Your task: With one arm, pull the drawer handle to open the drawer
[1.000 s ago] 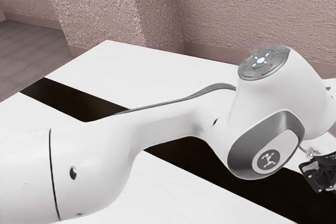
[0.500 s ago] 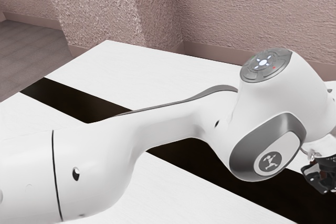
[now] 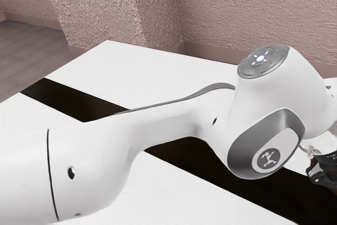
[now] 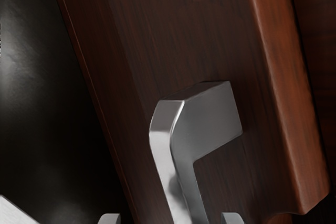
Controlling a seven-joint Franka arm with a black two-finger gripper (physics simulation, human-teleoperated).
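Note:
The drawer front (image 4: 173,35) is dark reddish-brown wood and lies close under my hand in the wrist view. Its silver metal handle (image 4: 199,124) stands out from the wood as a bent bar that runs down between my two fingertips (image 4: 109,217). My gripper (image 4: 169,217) straddles the handle, with a gap showing on each side of the bar, so it stands open. In the exterior view the black gripper (image 3: 322,172) peeks out at the right edge, mostly behind the white wrist joint (image 3: 268,156).
A white table top (image 3: 147,72) is crossed by a wide black band (image 3: 79,98). My thick white arm (image 3: 131,151) spans the foreground. A pink textured wall (image 3: 237,3) rises behind the table, and dark shadow lies beside the drawer front (image 4: 37,103).
My hand has edged slightly toward the exterior view's right, so less of the black gripper shows at the edge. The arm's links shifted a little with it.

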